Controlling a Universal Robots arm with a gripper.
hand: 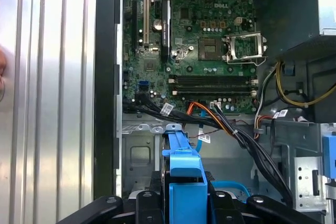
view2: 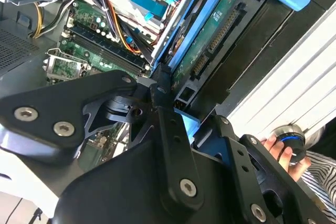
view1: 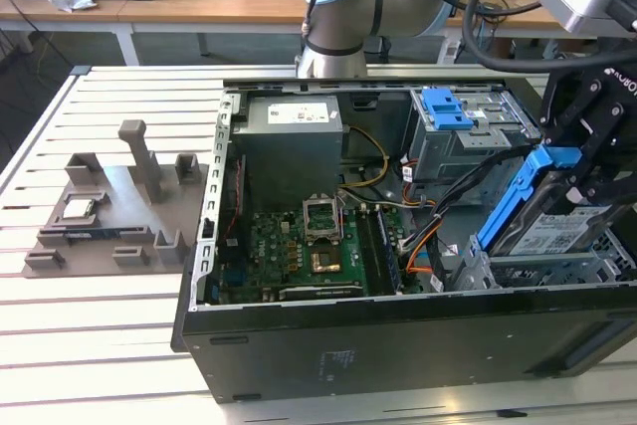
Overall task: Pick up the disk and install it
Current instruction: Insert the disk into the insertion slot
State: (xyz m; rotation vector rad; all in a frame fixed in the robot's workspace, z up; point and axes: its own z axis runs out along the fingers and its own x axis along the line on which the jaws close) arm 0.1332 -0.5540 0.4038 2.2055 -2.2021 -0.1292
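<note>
The disk, a silver drive in a blue carrier frame, hangs tilted on edge over the silver drive cage at the front corner of the open computer case, on the exterior view's right. My black gripper is shut on it from above. In the second wrist view the disk's green circuit-board underside runs away from my gripper, whose fingers clamp its near end. In the first wrist view the blue carrier stands between the fingers of my gripper, above the bay floor.
Motherboard, power supply and loose cables fill the case. A bare blue bracket sits on the upper bay. A grey fixture with a processor chip lies on the slatted table. A person's hand is nearby.
</note>
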